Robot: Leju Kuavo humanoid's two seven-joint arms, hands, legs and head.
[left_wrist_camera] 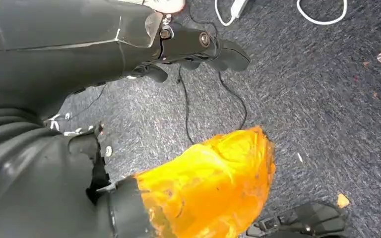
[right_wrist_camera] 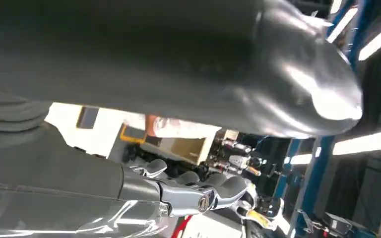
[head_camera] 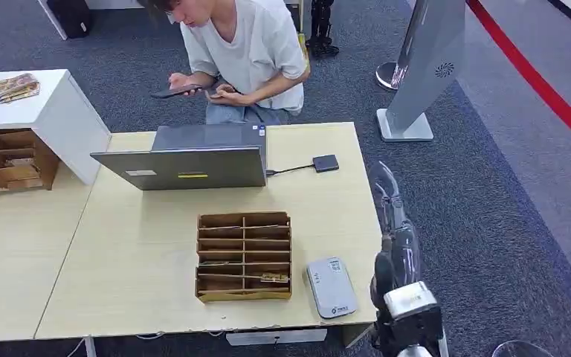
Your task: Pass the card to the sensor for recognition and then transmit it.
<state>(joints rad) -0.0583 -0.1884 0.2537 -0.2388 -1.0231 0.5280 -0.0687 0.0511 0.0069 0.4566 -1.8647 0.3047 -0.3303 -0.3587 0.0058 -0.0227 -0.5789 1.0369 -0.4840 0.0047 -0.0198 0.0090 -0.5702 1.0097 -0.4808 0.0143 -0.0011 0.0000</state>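
Right arm and right hand (head_camera: 396, 245) are rising at the near right corner of the pale wooden table (head_camera: 141, 245), the hand lifted beside the table edge; in the right wrist view its fingers (right_wrist_camera: 213, 191) are lying loosely extended and apart, gripping nothing. Just left of it, the grey card sensor (head_camera: 330, 286) is lying flat at the near edge, and beside that the brown slotted card rack (head_camera: 244, 255) is holding a card (head_camera: 273, 277) in its nearest row, right side. Farther back, a laptop (head_camera: 193, 160) is standing open, cabled to a small dark adapter (head_camera: 326, 163), and a seated person (head_camera: 242, 52) is looking at a phone beyond the table. Left hand (left_wrist_camera: 193, 47) is hanging over the carpet, fingers loosely curled around nothing. Judged from this layout, the task is only beginning: the card is not yet picked. Next, the right hand needs lowering over the rack to pinch the card before presenting it to the sensor.
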